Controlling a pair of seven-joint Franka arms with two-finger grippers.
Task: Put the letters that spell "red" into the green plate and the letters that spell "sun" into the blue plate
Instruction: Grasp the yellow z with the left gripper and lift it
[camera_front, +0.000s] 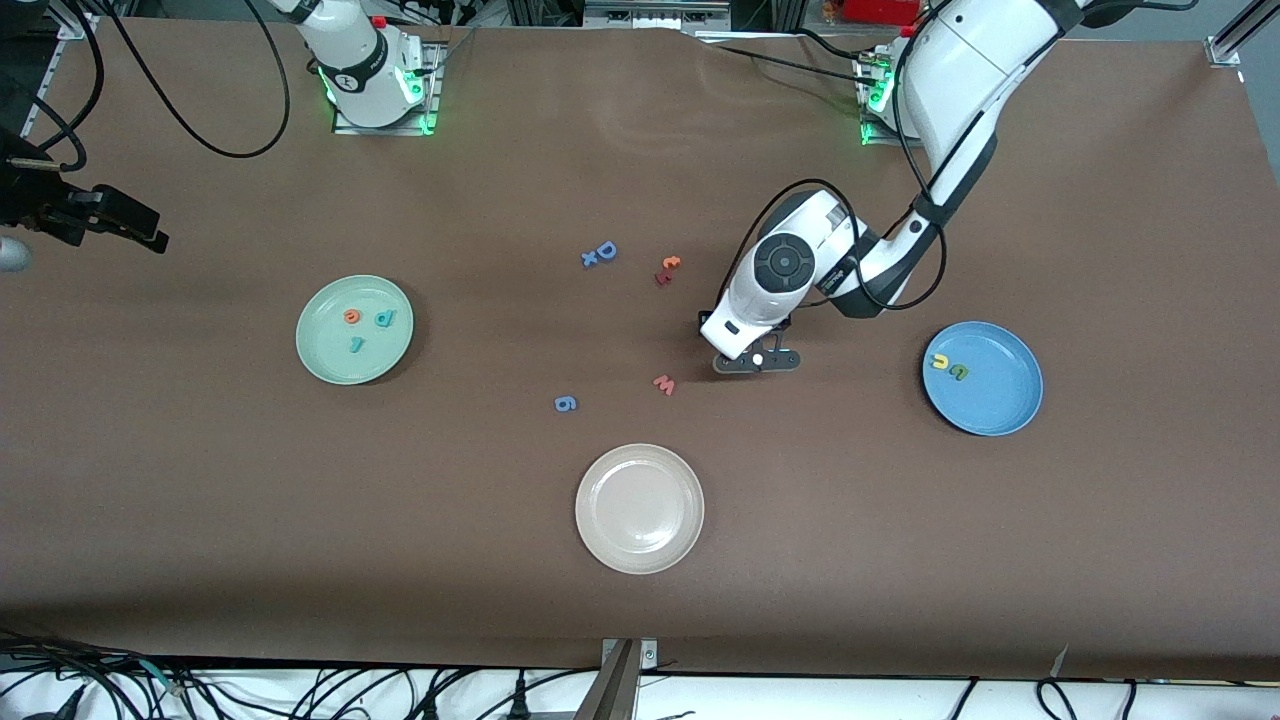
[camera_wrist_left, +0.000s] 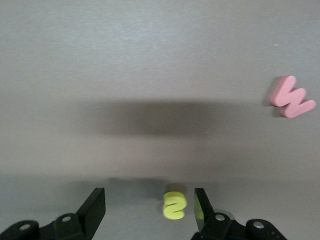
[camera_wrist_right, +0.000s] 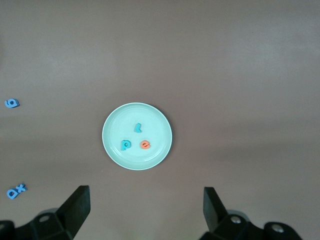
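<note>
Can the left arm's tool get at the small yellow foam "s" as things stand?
Probably yes. The left tool is low over the table with its fingers spread, and the small yellow foam "s" lies between them, nearer one finger. Nothing blocks it; the pink foam "w" lies well apart.

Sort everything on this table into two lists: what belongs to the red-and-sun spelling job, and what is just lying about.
Part of the job:
- green plate holding orange e, teal d, teal r
- blue plate holding yellow u, olive n
- yellow s, on the table between the left hand's open fingers

Lying about:
- beige plate
- pink w
- blue 6
- blue D
- red-and-orange letter pair
</note>
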